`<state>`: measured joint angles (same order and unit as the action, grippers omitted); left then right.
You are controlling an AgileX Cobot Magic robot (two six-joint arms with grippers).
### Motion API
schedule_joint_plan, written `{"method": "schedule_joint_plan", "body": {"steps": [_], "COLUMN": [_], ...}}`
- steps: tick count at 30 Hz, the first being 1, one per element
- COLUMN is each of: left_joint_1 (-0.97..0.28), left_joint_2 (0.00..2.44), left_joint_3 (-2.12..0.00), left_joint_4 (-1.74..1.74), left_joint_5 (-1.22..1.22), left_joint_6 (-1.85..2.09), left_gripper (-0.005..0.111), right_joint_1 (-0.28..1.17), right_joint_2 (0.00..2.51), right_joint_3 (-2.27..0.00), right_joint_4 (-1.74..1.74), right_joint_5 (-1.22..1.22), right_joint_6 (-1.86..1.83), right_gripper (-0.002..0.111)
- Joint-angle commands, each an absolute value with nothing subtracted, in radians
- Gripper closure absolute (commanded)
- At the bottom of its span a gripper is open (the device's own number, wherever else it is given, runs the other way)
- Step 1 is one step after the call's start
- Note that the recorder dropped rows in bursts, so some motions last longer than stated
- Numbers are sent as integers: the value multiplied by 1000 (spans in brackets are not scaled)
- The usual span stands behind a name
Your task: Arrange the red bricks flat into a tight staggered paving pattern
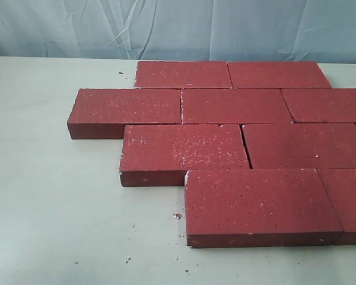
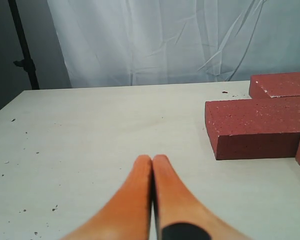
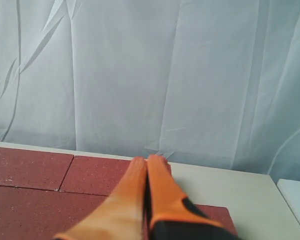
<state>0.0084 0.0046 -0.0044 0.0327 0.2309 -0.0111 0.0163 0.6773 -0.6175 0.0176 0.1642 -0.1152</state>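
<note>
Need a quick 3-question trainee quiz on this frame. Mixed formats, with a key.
1. True or false: the dark red rectangular paving bricks all lie flat on the pale table.
2. The left hand is: A open; B shut and empty; C shut on a brick.
3. Fill in: the exterior view shows ____ staggered rows of bricks.

Key: 1 true; 2 B; 3 four.

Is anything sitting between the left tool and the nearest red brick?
Nothing visible does. Only bare table lies between the shut left tool and the nearest red brick, which lies flat off to one side of the tool.
</note>
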Motion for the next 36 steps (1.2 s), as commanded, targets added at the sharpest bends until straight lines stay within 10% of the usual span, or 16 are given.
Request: {"method": "schedule_joint_plan", "body": {"steps": [1, 36], "left_joint_1": [9, 9], "left_joint_2": [0, 0], "left_joint_3": [0, 0], "left_joint_4": [27, 30], "left_joint_5": [227, 226], "left_joint_6": [-12, -12], "left_gripper": [107, 107], "right_joint_1": [11, -116], "right_joint_2": [668, 35], "right_joint_3": [-613, 0], "right_joint_4": [11, 117], "right_joint_5": [150, 75], "right_joint_6": [-118, -100], "right_gripper": [109, 109]}}
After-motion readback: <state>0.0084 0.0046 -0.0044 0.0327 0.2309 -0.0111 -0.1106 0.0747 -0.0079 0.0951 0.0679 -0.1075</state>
